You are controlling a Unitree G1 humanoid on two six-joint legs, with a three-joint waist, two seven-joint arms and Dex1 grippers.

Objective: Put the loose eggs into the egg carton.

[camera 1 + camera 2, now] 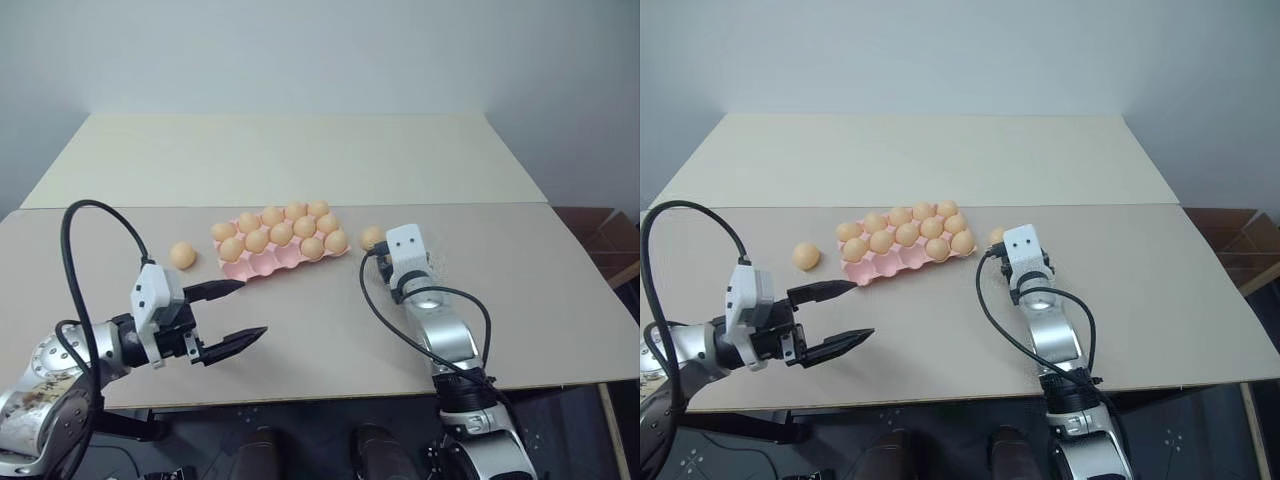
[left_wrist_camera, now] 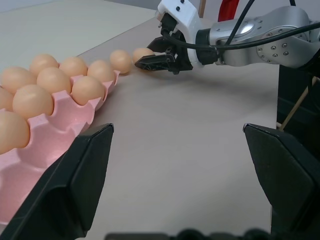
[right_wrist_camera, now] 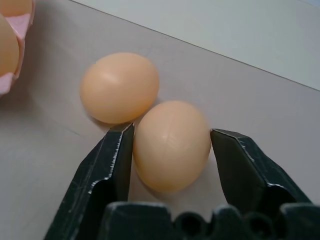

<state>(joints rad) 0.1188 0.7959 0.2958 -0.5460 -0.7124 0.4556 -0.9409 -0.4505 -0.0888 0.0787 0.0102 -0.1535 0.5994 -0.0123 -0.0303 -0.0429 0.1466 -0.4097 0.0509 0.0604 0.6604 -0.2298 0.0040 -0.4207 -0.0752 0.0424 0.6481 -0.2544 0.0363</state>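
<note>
The pink egg carton (image 1: 262, 264) lies mid-table with several eggs in its cups; front-left cups are bare. One loose egg (image 1: 182, 255) rests on the table left of the carton. Just right of the carton lies another loose egg (image 1: 372, 237), also visible in the right wrist view (image 3: 120, 87). Touching it is a third egg (image 3: 170, 145), and my right gripper (image 3: 170, 131) is shut on this one, a finger against each side, low over the table. My left gripper (image 1: 250, 308) hovers open and empty near the table's front, left of the carton.
The table is two pale boards joined by a seam (image 1: 300, 205), with its front edge (image 1: 330, 388) close to me. Brown boxes (image 1: 612, 240) stand on the floor off the right side. Black cables loop over both wrists.
</note>
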